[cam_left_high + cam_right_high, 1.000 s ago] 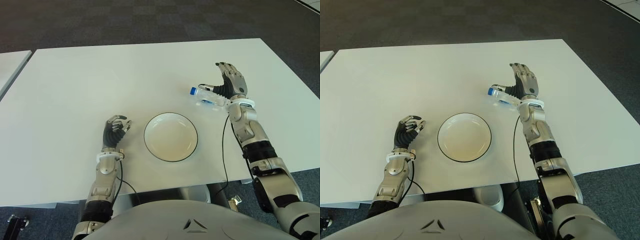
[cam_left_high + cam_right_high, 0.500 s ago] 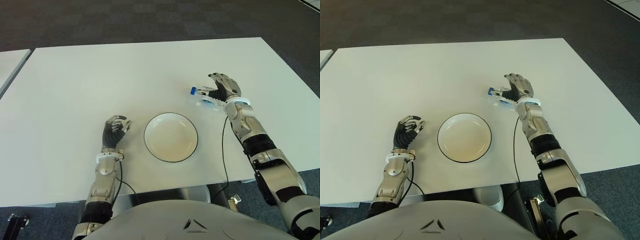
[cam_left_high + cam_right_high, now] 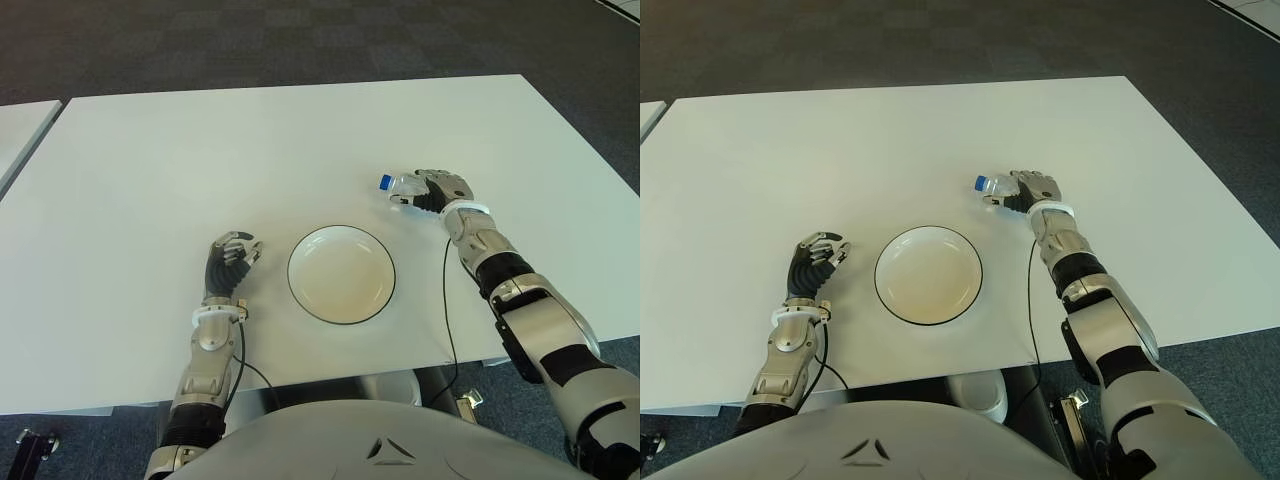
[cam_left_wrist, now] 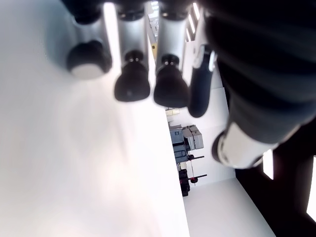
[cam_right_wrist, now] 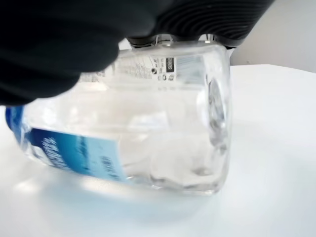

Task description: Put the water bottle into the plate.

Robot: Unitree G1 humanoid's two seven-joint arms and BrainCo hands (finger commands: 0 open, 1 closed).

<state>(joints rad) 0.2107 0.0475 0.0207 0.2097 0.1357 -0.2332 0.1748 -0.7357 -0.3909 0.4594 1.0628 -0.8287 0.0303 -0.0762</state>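
A small clear plastic water bottle (image 3: 403,190) with a blue cap and blue label is seen lying on its side on the white table (image 3: 250,150), under the right hand (image 3: 440,189), whose dark fingers are still spread open over the body of it. The cap end projects from the hand on the thumb side. In the right wrist view the bottle (image 5: 133,123) is shown pressed between the palm above and the tabletop below, but a grasp is not yet judged to be closed on it, and the lift is not yet begun.

The bottle is judged light, thin-walled and smooth; it may roll or dent if squeezed hard, so a hold round the mid-body is preferred.

The round white plate with a dark rim (image 3: 341,273) is found near the hand, on its wrist side and inward.

The right forearm is stretched forward, palm downward. The left hand (image 3: 229,262) shows beside the plate on its left, fingers loosely curled and holding nothing.
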